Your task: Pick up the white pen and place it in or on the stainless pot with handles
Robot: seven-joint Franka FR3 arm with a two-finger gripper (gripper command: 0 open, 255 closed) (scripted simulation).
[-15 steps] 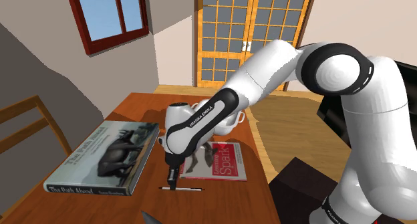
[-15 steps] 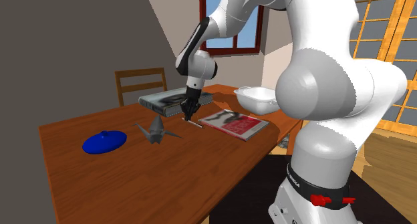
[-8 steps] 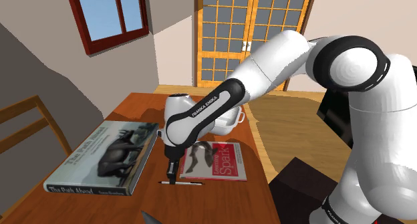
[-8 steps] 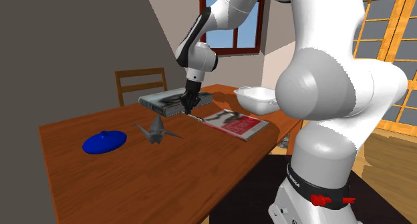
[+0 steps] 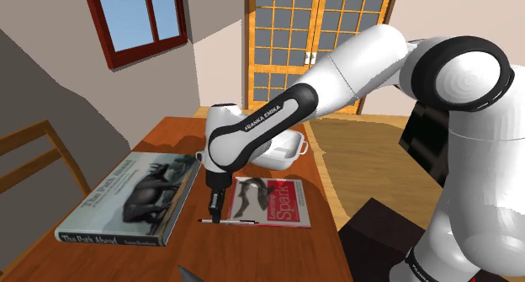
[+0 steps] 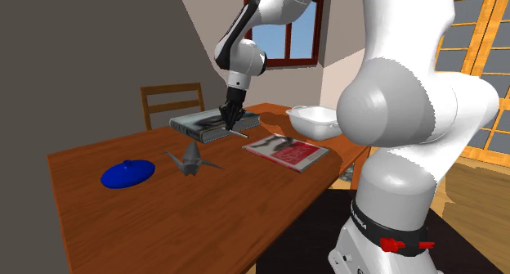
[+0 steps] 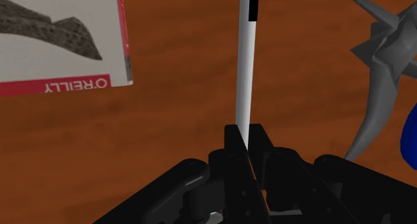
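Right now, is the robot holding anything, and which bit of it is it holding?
The white pen. The jaws clasp it near one end, and the long rest, with its black band, sticks out.

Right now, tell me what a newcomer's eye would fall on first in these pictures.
The big white arm dominates, reaching over the wooden table from the shoulder view's right. Its black gripper clasps a thin white pen between a thick book and a red-edged magazine. In the second exterior view, a bright blue lid sits near the table's left end.
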